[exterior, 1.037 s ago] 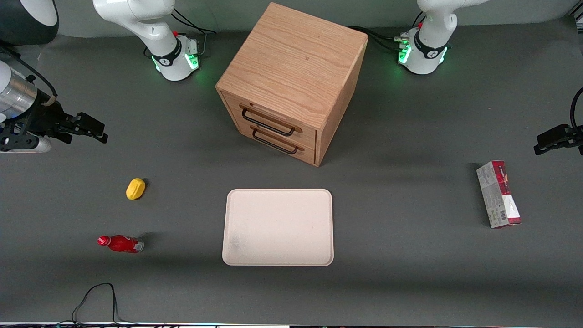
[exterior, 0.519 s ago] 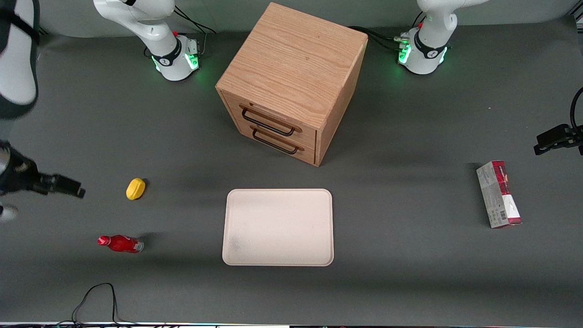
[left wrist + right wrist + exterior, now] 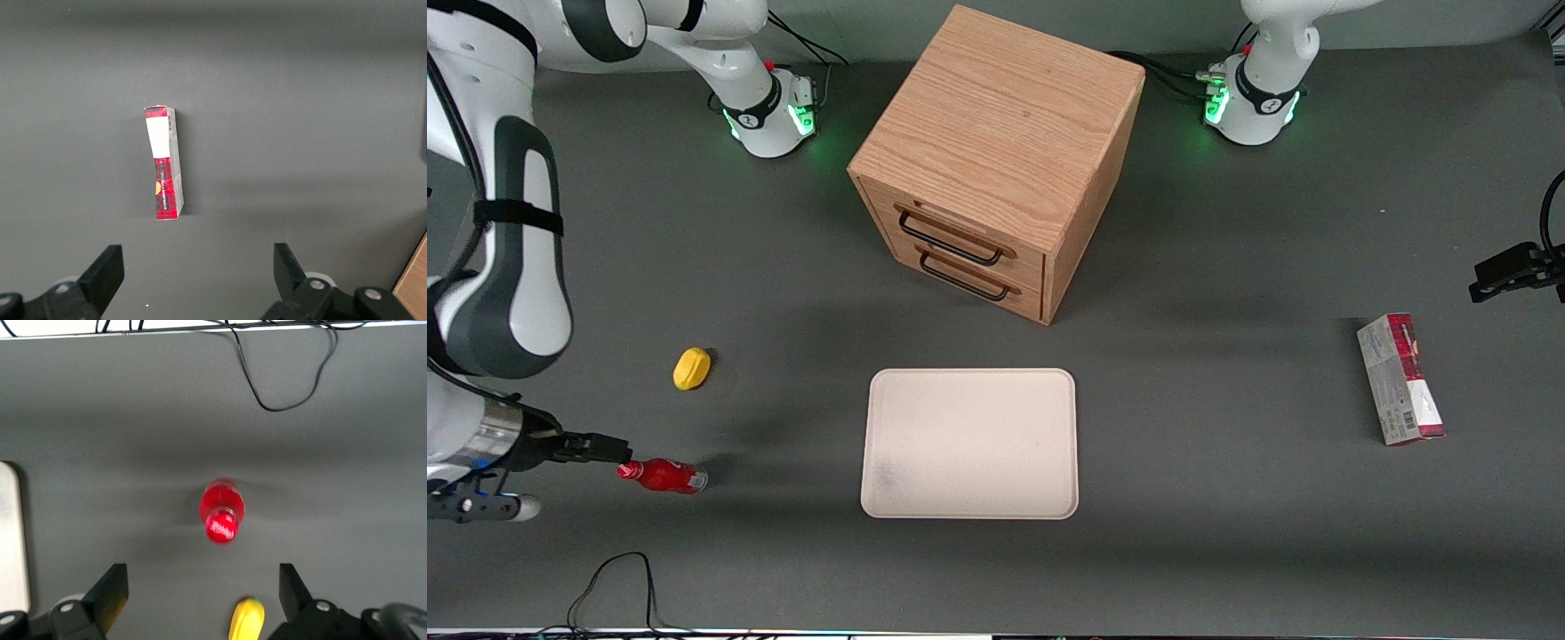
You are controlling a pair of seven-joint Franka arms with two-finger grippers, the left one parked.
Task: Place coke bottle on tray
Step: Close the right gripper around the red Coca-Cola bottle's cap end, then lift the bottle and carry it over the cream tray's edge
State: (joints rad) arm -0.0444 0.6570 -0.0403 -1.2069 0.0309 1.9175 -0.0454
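Right wrist view: we see the coke bottle [image 3: 222,511] lying between and ahead of the gripper's [image 3: 200,600] spread fingers, untouched.

The working right arm [image 3: 511,258] bends down the left edge of the front view, white with grey joints, its forearm pointing toward the frame's lower left. Its gripper [image 3: 609,449] sits low at the lower left, fingers [image 3: 113,590] spread wide apart, holding nothing.
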